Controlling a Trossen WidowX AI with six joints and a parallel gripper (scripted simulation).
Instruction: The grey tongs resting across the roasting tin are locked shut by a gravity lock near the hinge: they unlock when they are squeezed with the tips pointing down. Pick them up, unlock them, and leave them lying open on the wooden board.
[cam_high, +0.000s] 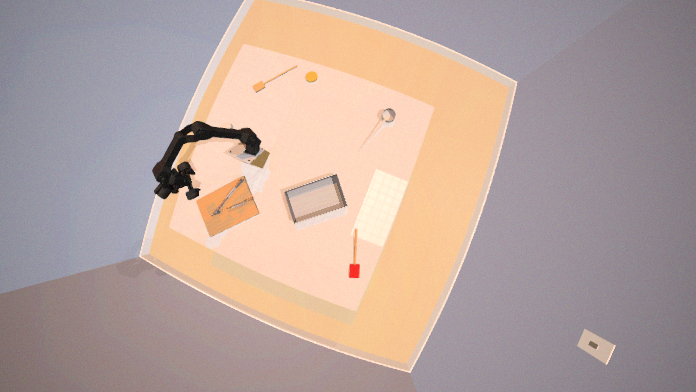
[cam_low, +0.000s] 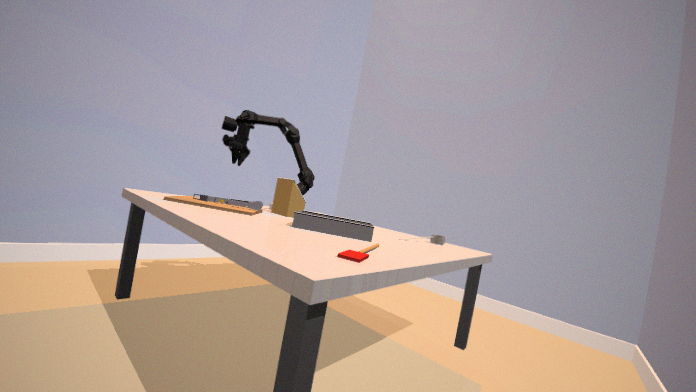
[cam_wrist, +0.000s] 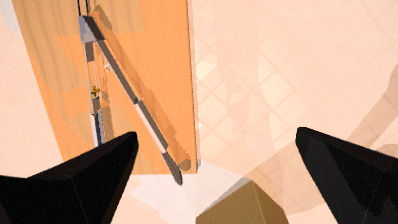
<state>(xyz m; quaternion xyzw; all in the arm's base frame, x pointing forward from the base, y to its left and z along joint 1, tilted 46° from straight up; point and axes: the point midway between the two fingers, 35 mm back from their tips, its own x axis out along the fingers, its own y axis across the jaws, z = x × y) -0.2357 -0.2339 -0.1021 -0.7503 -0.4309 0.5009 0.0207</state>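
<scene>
Grey-blue walls (cam_low: 500, 100), tan floor (cam_low: 60, 330), dark-legged pale table (cam_low: 300, 260)

pale table (cam_low: 280, 250), wooden board (cam_high: 240, 215), roasting tin (cam_high: 290, 202), red spatula (cam_high: 354, 270), checked cloth (cam_high: 381, 206)

My wrist view cut off the wooden board (cam_wrist: 150, 60) at the top edge, tongs' (cam_wrist: 130, 95) hinge end ran out of frame, gravity lock too small to read

The arm (cam_low: 295, 142) arches high above the tabletop (cam_low: 280, 250), its pincer (cam_low: 239, 159) pointing down, fingers spread wide, holding nothing.
</scene>
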